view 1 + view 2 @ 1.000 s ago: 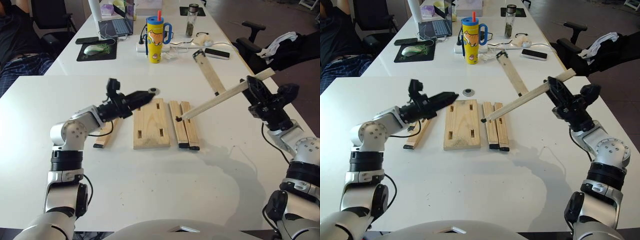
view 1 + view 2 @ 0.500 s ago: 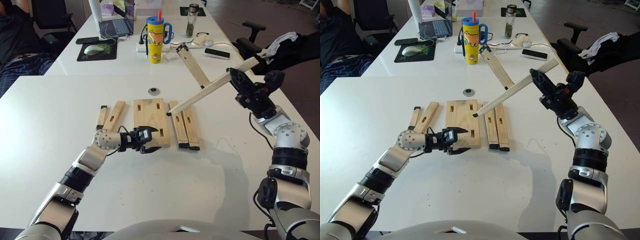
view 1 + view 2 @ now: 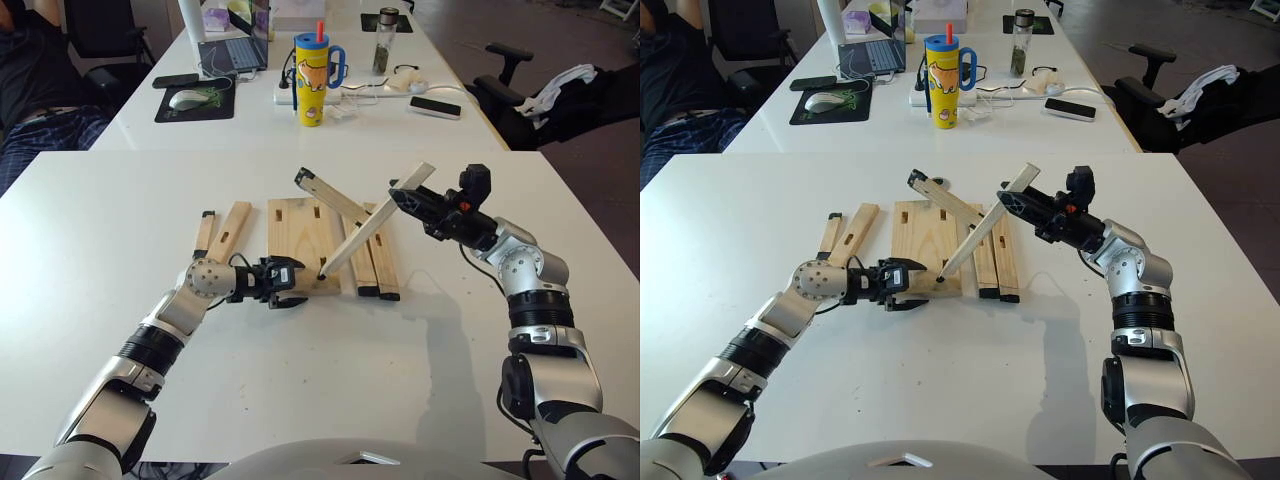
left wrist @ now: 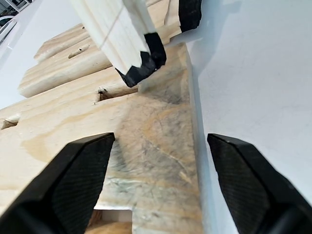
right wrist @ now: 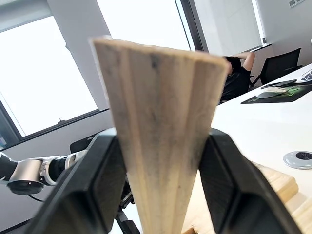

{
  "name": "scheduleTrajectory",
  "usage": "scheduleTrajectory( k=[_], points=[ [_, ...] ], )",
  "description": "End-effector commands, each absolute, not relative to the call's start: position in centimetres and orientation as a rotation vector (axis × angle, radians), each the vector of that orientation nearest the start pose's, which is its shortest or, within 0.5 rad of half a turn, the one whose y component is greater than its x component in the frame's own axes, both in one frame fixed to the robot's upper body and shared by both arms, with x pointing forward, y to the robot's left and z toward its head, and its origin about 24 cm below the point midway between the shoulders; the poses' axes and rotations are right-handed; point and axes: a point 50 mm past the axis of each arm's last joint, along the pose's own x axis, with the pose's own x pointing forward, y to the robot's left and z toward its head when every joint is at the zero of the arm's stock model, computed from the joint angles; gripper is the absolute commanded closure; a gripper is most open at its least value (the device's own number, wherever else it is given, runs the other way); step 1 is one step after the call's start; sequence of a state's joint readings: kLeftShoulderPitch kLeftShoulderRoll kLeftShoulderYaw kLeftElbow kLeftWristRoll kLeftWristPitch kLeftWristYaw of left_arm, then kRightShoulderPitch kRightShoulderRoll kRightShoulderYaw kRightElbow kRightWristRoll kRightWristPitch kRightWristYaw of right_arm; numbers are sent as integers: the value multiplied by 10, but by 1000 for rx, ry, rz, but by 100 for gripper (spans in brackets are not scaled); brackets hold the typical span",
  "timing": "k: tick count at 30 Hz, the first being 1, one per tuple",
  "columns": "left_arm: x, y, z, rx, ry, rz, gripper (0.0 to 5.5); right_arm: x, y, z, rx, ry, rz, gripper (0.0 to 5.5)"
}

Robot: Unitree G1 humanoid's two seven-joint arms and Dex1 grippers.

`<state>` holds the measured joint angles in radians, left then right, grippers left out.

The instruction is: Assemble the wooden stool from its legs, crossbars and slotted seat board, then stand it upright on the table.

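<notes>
The slotted seat board (image 3: 292, 235) lies flat mid-table. My right gripper (image 3: 403, 198) is shut on a wooden leg (image 3: 362, 233) that slopes down to the left. The leg's black-capped tip (image 4: 142, 66) hovers just above the board beside a slot. A second bar (image 3: 330, 196) sticks out from that leg toward the far left. My left gripper (image 3: 285, 286) is open at the board's near edge, with its fingers (image 4: 73, 185) spread either side of the near corner. In the right wrist view the leg (image 5: 161, 126) stands clamped between the fingers (image 5: 100, 185).
Two more legs (image 3: 378, 262) lie side by side right of the board; a slotted leg and a short crossbar lie left of it. On the far table stand a yellow cup (image 3: 310, 80), a mouse (image 3: 188, 98), a laptop (image 3: 232, 50), a phone (image 3: 433, 106) and a bottle (image 3: 386, 40).
My right arm swung the leg and its attached bar left and down until the tip hung just above the board. My left gripper dropped from above the board's left side to its near edge.
</notes>
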<state>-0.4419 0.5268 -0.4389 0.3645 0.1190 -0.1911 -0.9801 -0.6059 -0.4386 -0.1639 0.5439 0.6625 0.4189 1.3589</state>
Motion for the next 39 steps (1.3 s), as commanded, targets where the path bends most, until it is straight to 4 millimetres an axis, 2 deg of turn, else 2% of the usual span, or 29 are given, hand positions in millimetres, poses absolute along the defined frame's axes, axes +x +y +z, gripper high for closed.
scheduleTrajectory(
  k=[1,9,17,25,29,33,39],
  points=[
    [287,153,33,879,350,-1350,196,329,-199,131,361,-23,1284,346],
    [290,152,27,905,376,-1390,196,342,-193,142,210,7,1354,346],
    [280,150,15,884,415,-1415,196,344,-173,154,31,32,1483,346],
    [271,150,4,877,451,-1441,196,350,-173,157,-57,64,1489,346],
    [266,150,0,878,464,-1454,196,347,-168,150,-166,113,1531,346],
    [261,145,-4,865,463,-1463,196,341,-160,138,-196,129,1569,346],
    [251,136,-9,806,463,-1444,196,334,-159,117,-81,163,1521,346]
  ],
)
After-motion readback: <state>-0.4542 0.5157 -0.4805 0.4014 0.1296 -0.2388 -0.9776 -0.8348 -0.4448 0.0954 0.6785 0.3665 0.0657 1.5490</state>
